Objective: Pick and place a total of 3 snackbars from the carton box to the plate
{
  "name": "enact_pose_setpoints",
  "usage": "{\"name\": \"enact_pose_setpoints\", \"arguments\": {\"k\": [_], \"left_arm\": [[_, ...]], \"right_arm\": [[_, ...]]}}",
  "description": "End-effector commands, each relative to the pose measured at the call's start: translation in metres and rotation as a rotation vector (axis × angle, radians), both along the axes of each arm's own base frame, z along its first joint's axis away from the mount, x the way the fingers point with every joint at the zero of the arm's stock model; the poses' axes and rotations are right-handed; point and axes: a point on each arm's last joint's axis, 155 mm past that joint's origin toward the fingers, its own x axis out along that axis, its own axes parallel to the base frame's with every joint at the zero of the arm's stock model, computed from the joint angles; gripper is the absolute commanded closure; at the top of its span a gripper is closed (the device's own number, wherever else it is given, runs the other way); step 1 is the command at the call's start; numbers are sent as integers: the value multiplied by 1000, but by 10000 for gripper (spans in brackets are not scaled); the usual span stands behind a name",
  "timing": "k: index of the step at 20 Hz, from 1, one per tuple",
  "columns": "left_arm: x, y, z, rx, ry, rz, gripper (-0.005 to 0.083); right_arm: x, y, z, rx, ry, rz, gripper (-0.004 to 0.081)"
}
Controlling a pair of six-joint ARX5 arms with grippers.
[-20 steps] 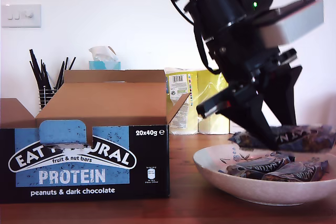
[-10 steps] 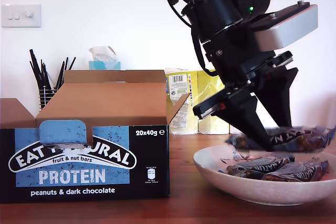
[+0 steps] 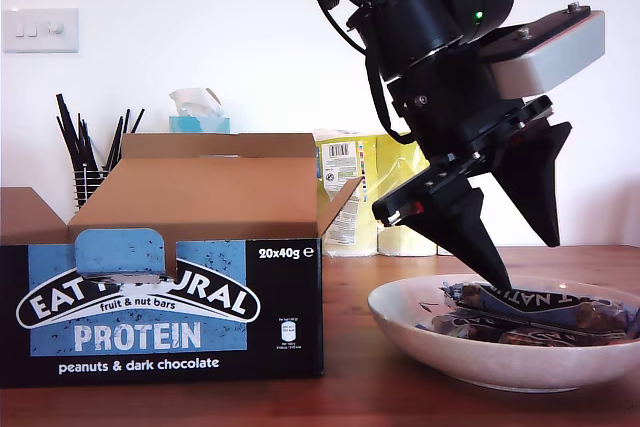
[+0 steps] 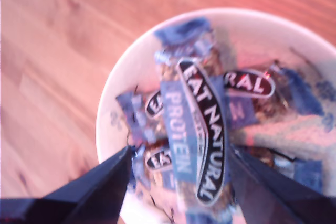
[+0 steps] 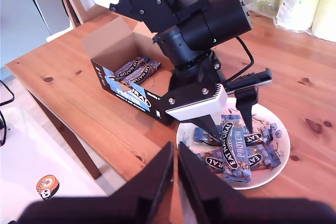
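Note:
My first gripper [image 3: 525,262] hangs open just above the plate [image 3: 480,362] at the exterior view's right. A snackbar [image 4: 197,145] lies flat on top of other snackbars in the plate [image 4: 113,103], between the spread fingers and free of them. The carton box [image 3: 170,307] stands at the exterior view's left with its flaps open. The second wrist view shows more snackbars [image 5: 137,69] inside the box [image 5: 113,51], and the first gripper [image 5: 231,132] over the plate [image 5: 283,145]. My second gripper [image 5: 173,156] is high above the table, shut on nothing.
Yellow packs [image 3: 400,197] and a small carton [image 3: 340,182] stand behind the box and plate. A tissue box [image 3: 200,117] and a holder of black sticks [image 3: 90,157] are at the back in the exterior view's left. The table's edge [image 5: 79,140] drops to the floor.
The first gripper held a snackbar above the plate a second ago. Its jaws have since opened, and the bar has dropped onto the pile in the plate.

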Motion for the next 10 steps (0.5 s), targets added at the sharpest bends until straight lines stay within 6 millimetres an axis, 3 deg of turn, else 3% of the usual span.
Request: {"name": "enact_pose_setpoints", "arguments": {"k": [1, 5, 8, 10], "left_arm": [[4, 1, 30, -44, -32, 40, 338], [14, 13, 85, -140, -22, 265, 771], [19, 26, 132, -271, 71, 556, 793], [13, 42, 150, -317, 180, 745, 793]], "right_arm": [[0, 0, -3, -10, -13, 5, 783], [5, -5, -3, -32, -30, -22, 783], [14, -9, 3, -47, -80, -55, 783], [23, -5, 13, -23, -119, -64, 783]]}}
